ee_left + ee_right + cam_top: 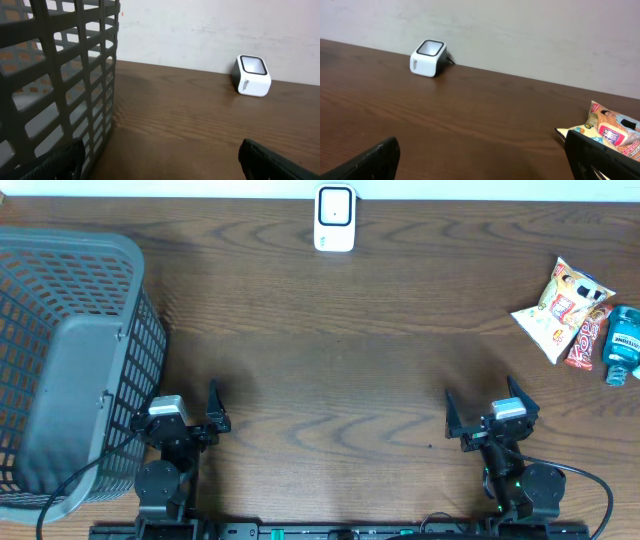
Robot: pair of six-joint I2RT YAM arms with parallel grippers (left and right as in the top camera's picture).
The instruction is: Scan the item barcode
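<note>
Black fingers (370,162) of the right gripper (487,408) frame its wrist view, spread wide with nothing between them. The left gripper (180,406) is spread just as wide and is also empty, its fingers (280,160) dark at the bottom corners of its own view. Ahead of the right gripper and off to its right, a snack bag (558,305), a red packet (586,338) and a blue bottle (622,345) lie huddled together on the table (330,360). The white scanner (334,218) sits far ahead, between the two grippers. A grey basket (60,255) stands just beside the left gripper, on its left.
</note>
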